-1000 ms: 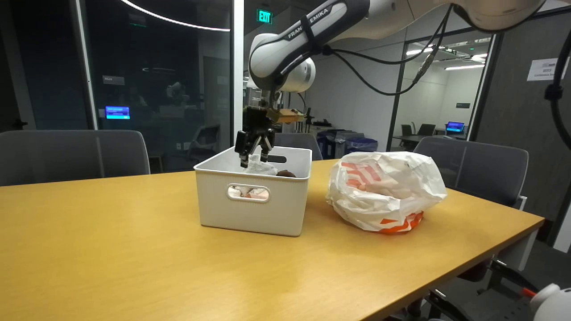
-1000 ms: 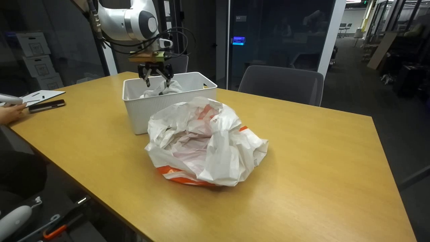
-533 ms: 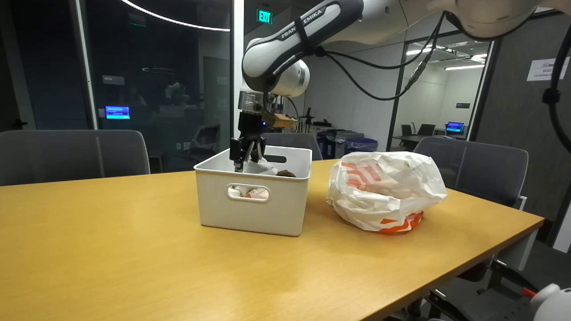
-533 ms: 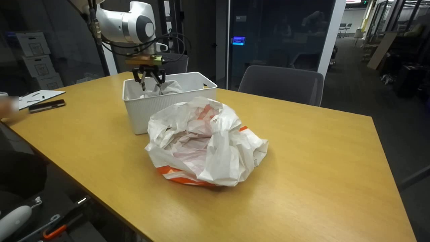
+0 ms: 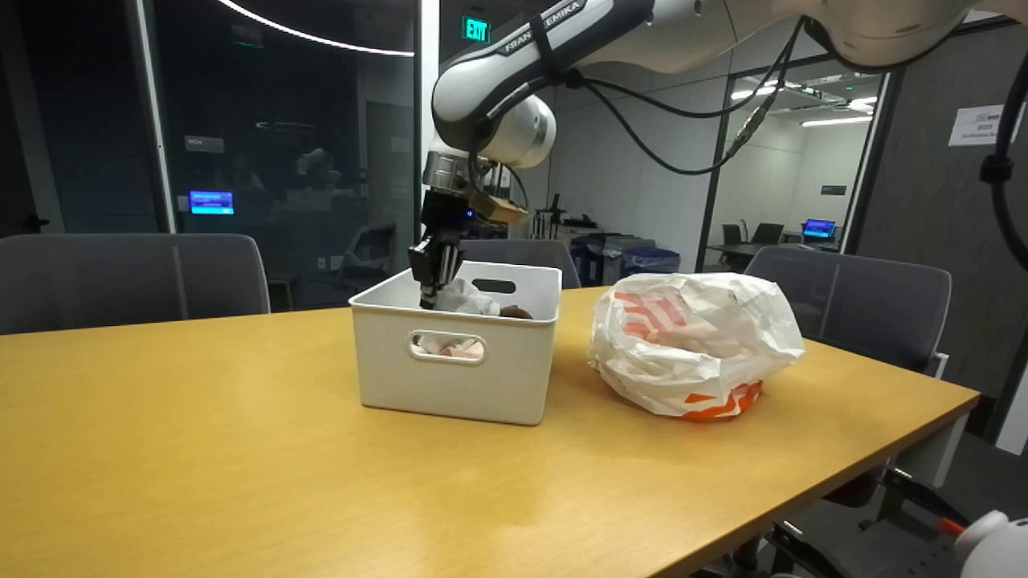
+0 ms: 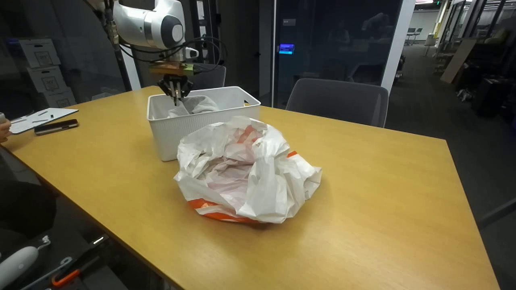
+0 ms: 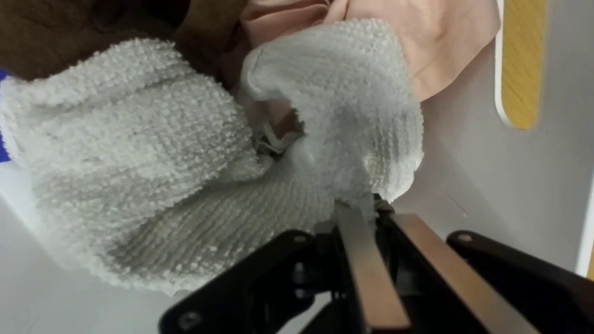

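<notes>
"Holding anything, that pincer (image 7: 362, 204)?"

"Yes, by the wrist view: a pinch of white cloth (image 7: 185, 167). The fingers (image 7: 371, 269) are drawn nearly together, a fold caught between their tips."

"And the rest of it?"

"Spread below and in front of the pincer, inside a white box (image 5: 458, 389). Both exterior views show the pincer at the box's mouth."

"What else is in the box?"

"Across the white cloth from the pincer lie a pink cloth (image 7: 445, 41) and something brown (image 7: 41, 41), only partly in view. A sliver of blue (image 7: 3, 144) shows well away from the pincer, too little of it to name."

"Anything outside?"

"Well apart from the pincer, just beside the box, a crumpled white and orange bag (image 6: 258, 173) sits on the table (image 6: 363, 241). The arm (image 5: 522, 132) rises above the pincer, and in an exterior view a chair (image 5: 522, 253) stands behind it."
</notes>
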Controlling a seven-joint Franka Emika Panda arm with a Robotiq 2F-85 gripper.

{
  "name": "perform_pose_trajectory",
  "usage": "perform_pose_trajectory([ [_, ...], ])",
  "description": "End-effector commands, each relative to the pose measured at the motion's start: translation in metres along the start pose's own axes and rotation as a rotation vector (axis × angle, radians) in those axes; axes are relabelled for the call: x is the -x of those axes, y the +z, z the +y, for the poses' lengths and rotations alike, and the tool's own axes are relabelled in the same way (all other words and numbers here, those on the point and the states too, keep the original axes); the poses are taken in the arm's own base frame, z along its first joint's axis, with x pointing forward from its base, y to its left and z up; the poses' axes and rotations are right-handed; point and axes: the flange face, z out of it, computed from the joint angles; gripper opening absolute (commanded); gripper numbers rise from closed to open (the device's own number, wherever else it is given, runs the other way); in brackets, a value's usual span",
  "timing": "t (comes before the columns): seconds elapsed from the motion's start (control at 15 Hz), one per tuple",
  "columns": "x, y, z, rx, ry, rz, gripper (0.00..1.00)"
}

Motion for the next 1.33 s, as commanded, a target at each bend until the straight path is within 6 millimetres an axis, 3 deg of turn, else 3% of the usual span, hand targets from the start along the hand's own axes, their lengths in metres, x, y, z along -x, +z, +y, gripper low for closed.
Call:
perform_pose_trajectory([
  [0.0, 0.0, -0.014, 0.005, -0.017, -0.007, 0.029, 0.0],
  [0.13, -0.003, -0.025, 0.009, 0.005, 0.013, 0.05, 0.04],
  [0.2, -0.007, -0.042, 0.01, 0.053, 0.006, 0.089, 0.05],
  [0.33, -0.014, -0.082, 0.011, 0.142, -0.01, 0.171, 0.06],
  [0.53, -0.006, -0.156, 0.015, 0.283, -0.037, 0.246, 0.05],
  [0.87, 0.022, -0.276, -0.003, 0.505, -0.022, 0.389, 0.06],
  [1.27, 0.082, -0.397, -0.051, 0.739, 0.178, 0.522, 0.06],
])
